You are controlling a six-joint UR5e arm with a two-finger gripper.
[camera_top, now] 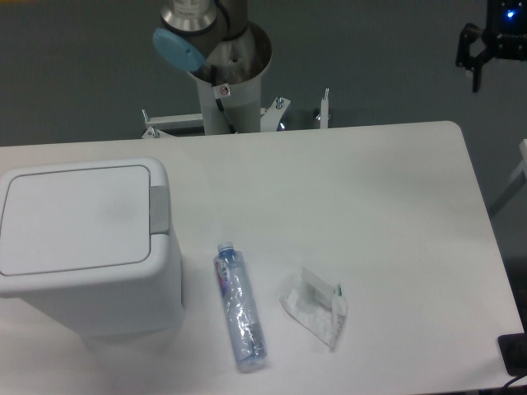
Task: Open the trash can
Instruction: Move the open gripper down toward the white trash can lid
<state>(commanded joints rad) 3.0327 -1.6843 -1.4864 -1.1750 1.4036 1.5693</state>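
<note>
Gripper top right, jaws unclear (cannot tell), trash can lid down, bottle beside it

1 fixed view looks down on the bench from high above its near edge, tilted a little toward the far side, where the arm's base column stands just behind the bench's far edge. The dark floor fills the strip beyond. The view sits far enough back to take in the bench's right rounded corners, while the left edge and part of the near edge run out of frame. The trash can at the lower left is seen from above, lid facing the lens. The end effector shows small at the upper right corner.
</note>
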